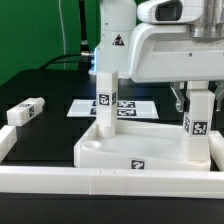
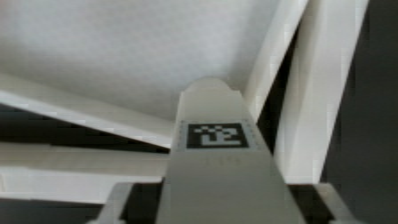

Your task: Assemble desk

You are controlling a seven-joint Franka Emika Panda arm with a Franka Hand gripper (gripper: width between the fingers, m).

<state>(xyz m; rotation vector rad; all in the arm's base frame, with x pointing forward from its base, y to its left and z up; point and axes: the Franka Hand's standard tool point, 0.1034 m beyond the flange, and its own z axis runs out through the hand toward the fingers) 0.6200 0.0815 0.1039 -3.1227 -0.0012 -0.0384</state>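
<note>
Gripped leg (image 1: 196, 122) at tabletop (image 1: 100, 158) corner, rail (image 1: 110, 183) close

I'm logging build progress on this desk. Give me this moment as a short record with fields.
tabletop: lying flat, behind the white rail
standing leg: upright at the tabletop's far corner, exterior view's left
second leg: upright at the tabletop's corner on the exterior view's right, its top within the gripper
loose leg: lying flat, off the tabletop, exterior view's left
gripper state: closed on the second leg
</note>
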